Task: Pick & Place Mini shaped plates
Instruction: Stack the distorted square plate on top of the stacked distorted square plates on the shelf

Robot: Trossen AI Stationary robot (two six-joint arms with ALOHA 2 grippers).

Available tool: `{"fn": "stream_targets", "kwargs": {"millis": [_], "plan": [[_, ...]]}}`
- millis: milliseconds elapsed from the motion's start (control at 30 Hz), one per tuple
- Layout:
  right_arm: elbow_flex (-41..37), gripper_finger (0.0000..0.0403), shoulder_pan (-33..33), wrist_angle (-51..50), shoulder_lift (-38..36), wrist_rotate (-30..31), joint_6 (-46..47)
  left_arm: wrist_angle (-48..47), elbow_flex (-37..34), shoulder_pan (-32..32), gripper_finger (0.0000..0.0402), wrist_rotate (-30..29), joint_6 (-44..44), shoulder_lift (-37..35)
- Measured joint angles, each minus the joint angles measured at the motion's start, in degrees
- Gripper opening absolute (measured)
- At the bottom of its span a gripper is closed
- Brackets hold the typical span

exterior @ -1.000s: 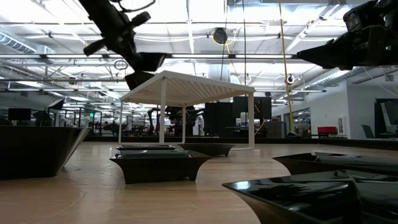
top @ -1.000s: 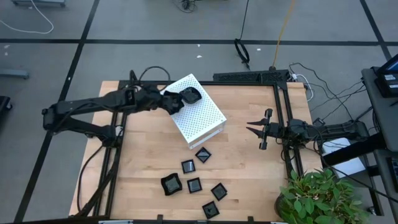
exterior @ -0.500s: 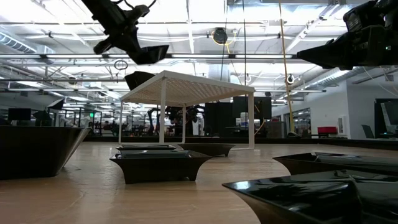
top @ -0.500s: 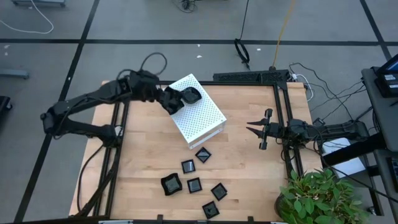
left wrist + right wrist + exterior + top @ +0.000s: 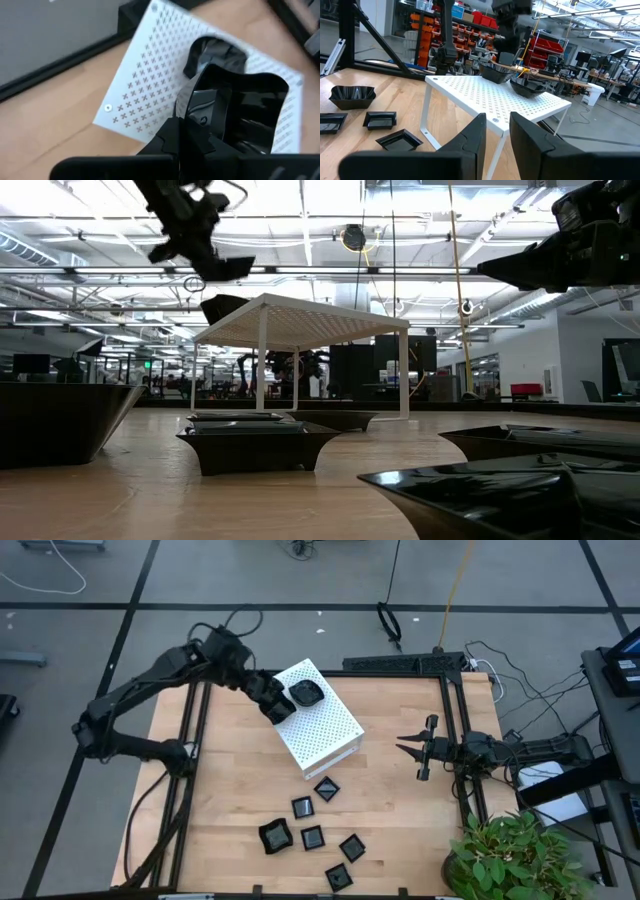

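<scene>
Over the far left corner of the white box [image 5: 325, 730]: left gripper [image 5: 272, 703], clamped tight on the rim of one mini plate [image 5: 235, 110]. Held clear above the perforated top, no contact with it. Free air all round the pinch; bare wood of the table [image 5: 230, 790] beside the box on the near left, table edge and dark frame rail close behind.

Reaching in from the left rim, forearm slanted across the far corner of the table, wrist tipped down toward the box.

Glossy black in the grip, wavy-edged, raised rim, bright reflections across its hollow. Just beyond it, resting on the box top near the far corner, a second plate [image 5: 306, 692], dark and rounded. On the wood from close by the box's near corner toward the front edge, six more plates [image 5: 313, 837], loosely scattered, mostly small squares, one larger and wavy.

At the right side of the table: right gripper [image 5: 408, 747], level, pointing toward the box, fingers slightly parted, nothing between them. Beside the near right corner, a green plant [image 5: 510, 855].
</scene>
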Motion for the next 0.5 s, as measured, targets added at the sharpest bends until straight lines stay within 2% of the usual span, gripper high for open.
{"fn": "stream_targets", "kwargs": {"millis": [233, 500], "plan": [[0.0, 0.0073, 0.0, 0.0, 0.0, 0.0, 0.0, 0.1, 0.0, 0.9, 0.0002, 3.5, 5.8, 6.3], [0.0, 0.0073, 0.0, 0.0, 0.0, 0.0, 0.0, -0.4, 0.0, 0.6, 0.0002, 4.0, 11.7, 7.8]]}}
